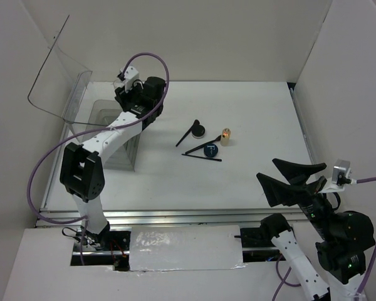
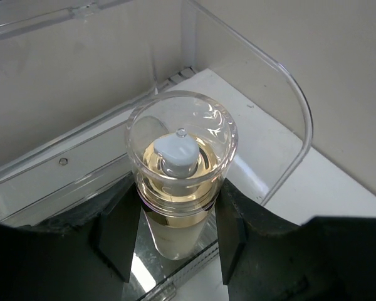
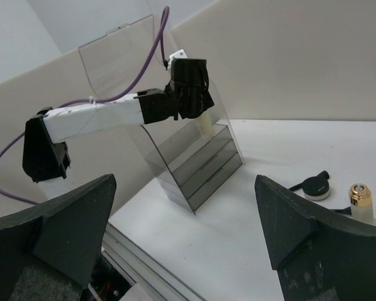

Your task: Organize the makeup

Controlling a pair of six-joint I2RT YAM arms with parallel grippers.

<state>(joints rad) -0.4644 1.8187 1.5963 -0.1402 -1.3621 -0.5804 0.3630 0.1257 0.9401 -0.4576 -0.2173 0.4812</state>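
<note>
Item: tall pale-yellow bottle (image 2: pixel 180 188), clenched in left fingers (image 2: pixel 116 241), inside clear box (image 2: pixel 294 106). We should seat it upright before letting go. Right fingers (image 3: pixel 69 219): spread, idle.

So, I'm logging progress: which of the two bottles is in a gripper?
The tall pale-yellow bottle, clamped by the left gripper at the clear box; the short amber gold-capped bottle stands free on the table.

The left arm (image 1: pixel 103 139) reaches forward with its elbow bent, the left gripper (image 2: pixel 174 244) roughly level and clamped on the bottle (image 2: pixel 180 160), while the right arm (image 1: pixel 304 266) sits folded near its base, the right gripper (image 1: pixel 267 168) raised, jaws spread wide.
</note>
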